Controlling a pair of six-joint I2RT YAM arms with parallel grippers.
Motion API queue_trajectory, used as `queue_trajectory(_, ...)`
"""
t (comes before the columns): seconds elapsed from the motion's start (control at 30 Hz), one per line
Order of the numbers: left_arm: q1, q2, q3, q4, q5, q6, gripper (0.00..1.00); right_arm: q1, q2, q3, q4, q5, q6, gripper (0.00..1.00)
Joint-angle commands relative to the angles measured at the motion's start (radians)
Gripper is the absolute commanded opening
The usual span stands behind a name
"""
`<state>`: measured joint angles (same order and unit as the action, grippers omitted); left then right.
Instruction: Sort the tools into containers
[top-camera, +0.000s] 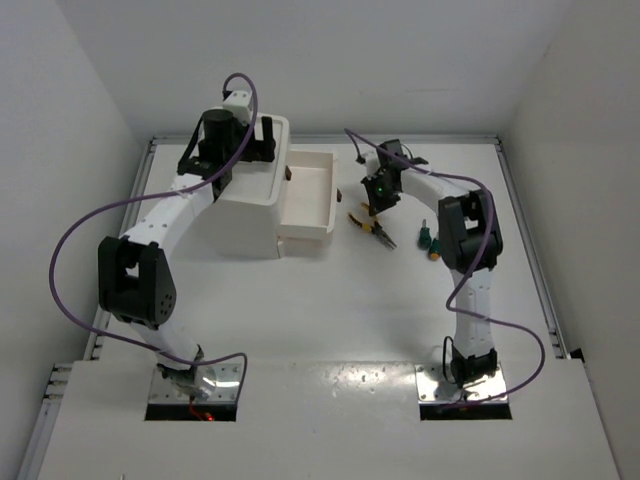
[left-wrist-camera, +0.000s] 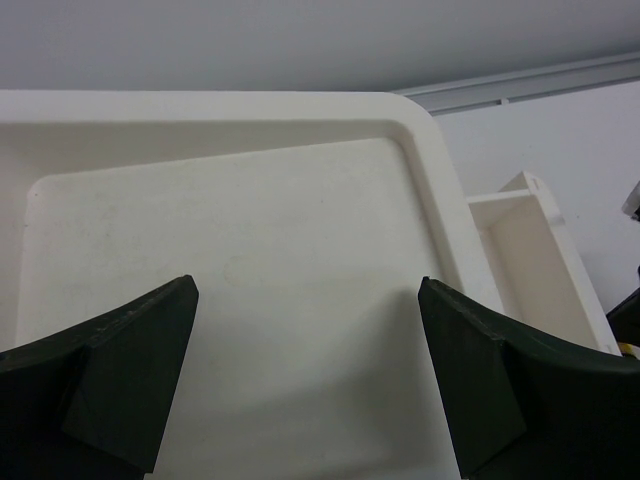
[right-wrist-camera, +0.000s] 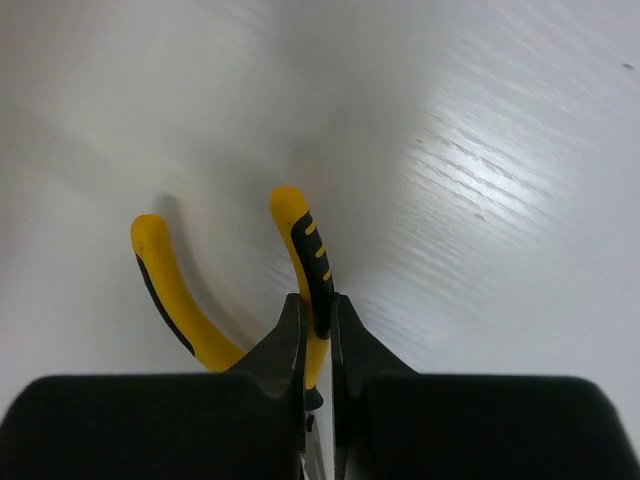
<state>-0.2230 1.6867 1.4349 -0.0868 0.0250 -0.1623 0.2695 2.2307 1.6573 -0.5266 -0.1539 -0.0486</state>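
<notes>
Presently left claw hovers agape over top tray; right claw clamps yellow-handled pliers.

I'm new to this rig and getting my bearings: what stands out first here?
The right gripper is shut on one handle of the yellow-handled pliers, just right of the pulled-out drawer. Across from it, the left gripper hangs open over the white top tray.

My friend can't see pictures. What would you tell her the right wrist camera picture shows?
Two black fingers are pinched shut on one handle of the yellow-handled pliers, seen from just behind the fingers. The pliers' other handle curves away to the left, and the shiny white table fills the rest of the picture.
</notes>
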Motion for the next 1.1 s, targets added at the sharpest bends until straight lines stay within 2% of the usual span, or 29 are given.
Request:
queue_trajectory(0.0,-0.004,0.081,-0.103,-0.352,0.041,-0.094,1.00,-0.038,-0.169,0.071,0.016,0.074,0.159,0.00)
queue_trajectory(0.13,-0.004,0.080,-0.113,-0.352,0.041,-0.094,1.00,-0.073,-0.221,0.243,-0.052,0.197,0.286,0.00)
queue_trajectory(0.27,-0.004,0.071,-0.113,-0.352,0.041,-0.094,1.00,-0.082,-0.209,0.430,-0.125,0.197,0.469,0.00)
queue_trajectory(0.4,-0.004,0.071,-0.113,-0.352,0.041,-0.094,1.00,-0.082,-0.184,0.542,-0.090,-0.007,0.717,0.00)
queue_trajectory(0.43,-0.004,0.071,-0.113,-0.352,0.041,-0.094,1.00,-0.082,-0.171,0.542,-0.069,-0.100,0.863,0.00)
queue_trajectory(0.5,-0.004,0.071,-0.113,-0.352,0.041,-0.094,1.00,-0.082,-0.149,0.507,0.041,-0.249,0.999,0.00)
queue_trajectory(0.53,-0.004,0.071,-0.113,-0.352,0.041,-0.094,1.00,-0.064,-0.149,0.495,0.063,-0.250,1.080,0.00)
queue_trajectory(0.67,-0.004,0.071,-0.113,-0.343,0.041,-0.094,1.00,-0.015,-0.100,0.458,0.108,-0.263,1.121,0.00)
queue_trajectory(1.07,-0.004,0.033,-0.146,-0.343,0.041,-0.085,1.00,0.082,-0.006,0.481,0.111,-0.225,1.101,0.00)
